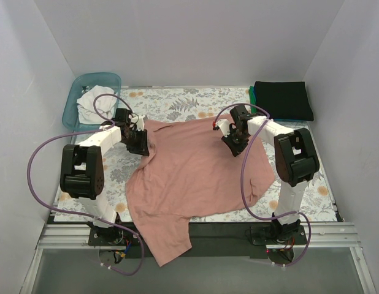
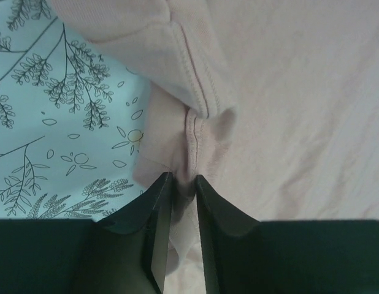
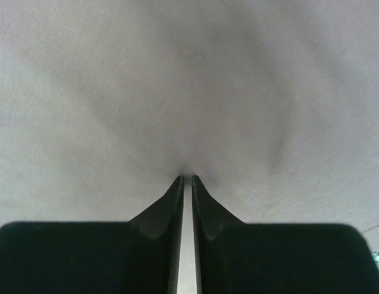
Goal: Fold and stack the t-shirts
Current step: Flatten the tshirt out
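A large dusty-pink t-shirt (image 1: 189,177) lies spread across the table, its lower part hanging over the near edge. My left gripper (image 1: 139,142) is at the shirt's upper left corner. In the left wrist view the left gripper (image 2: 184,180) is closing on a bunched fold of the pink t-shirt (image 2: 300,122) beside a seam. My right gripper (image 1: 232,144) is on the shirt's upper right part. In the right wrist view the right gripper (image 3: 187,179) has its jaws almost touching, pinching a pucker of the pink t-shirt (image 3: 177,73). A folded black t-shirt (image 1: 283,100) lies on a teal-green t-shirt (image 1: 252,95) at the back right. A white t-shirt (image 1: 94,101) is crumpled in the basket.
A translucent teal basket (image 1: 85,81) stands in the back left corner. A floral cloth (image 1: 177,101) covers the table, and shows as the floral cloth (image 2: 54,122) left of the shirt. White walls close in the left, back and right sides. Purple cables loop beside both arms.
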### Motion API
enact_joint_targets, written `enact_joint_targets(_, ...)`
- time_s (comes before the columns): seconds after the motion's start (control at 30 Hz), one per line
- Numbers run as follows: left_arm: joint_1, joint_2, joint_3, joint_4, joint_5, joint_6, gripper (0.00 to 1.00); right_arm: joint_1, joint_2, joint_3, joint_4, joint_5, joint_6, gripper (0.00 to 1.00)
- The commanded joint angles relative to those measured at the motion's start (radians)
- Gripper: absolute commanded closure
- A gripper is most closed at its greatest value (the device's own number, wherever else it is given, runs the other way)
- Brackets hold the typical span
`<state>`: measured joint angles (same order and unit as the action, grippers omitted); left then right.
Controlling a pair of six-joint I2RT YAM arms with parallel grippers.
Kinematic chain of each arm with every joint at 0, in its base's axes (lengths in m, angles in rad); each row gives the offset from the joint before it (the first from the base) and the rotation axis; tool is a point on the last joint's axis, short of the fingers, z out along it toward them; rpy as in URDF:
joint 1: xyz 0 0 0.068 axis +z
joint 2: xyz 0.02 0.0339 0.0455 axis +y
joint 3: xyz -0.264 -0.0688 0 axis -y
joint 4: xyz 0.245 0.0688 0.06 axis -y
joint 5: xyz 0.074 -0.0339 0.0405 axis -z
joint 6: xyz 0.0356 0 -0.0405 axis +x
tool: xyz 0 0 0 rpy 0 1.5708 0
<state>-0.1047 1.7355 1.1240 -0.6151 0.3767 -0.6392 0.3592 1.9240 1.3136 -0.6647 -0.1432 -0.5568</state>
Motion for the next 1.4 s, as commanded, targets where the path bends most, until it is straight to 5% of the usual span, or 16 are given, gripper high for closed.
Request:
enact_joint_targets(0.0, 0.0, -0.053, -0.023, -0.003, -0.025, 0.026, 0.81, -0.017, 0.061, -0.031, 0.013, 0.054, -0.022, 0.85)
enact_joint_targets(0.17, 0.033, -0.109, -0.05, -0.001, -0.119, 0.036, 0.99, -0.019, 0.066, -0.045, 0.017, 0.073, -0.026, 0.86)
enact_joint_targets(0.47, 0.172, -0.128, -0.15, 0.04, -0.349, 0.11, 0.98, -0.02, 0.055, -0.089, 0.027, 0.097, -0.029, 0.86)
enact_joint_targets(0.8, 0.234, -0.08, -0.141, 0.02, -0.398, 0.147, 0.94, -0.019, -0.019, -0.132, -0.01, 0.103, -0.052, 0.86)
enact_joint_targets(0.93, 0.243, -0.105, -0.057, 0.006, -0.244, 0.157, 0.7, -0.02, -0.057, -0.096, -0.018, 0.068, -0.042, 0.83)
enact_joint_targets(1.2, 0.215, 0.05, 0.293, -0.037, -0.105, 0.073, 0.67, -0.077, -0.013, 0.199, -0.053, -0.081, 0.06, 0.79)
enact_joint_targets(1.37, 0.174, 0.151, 0.37, -0.037, -0.078, -0.01, 0.7, -0.08, 0.11, 0.351, -0.052, -0.078, 0.084, 0.81)
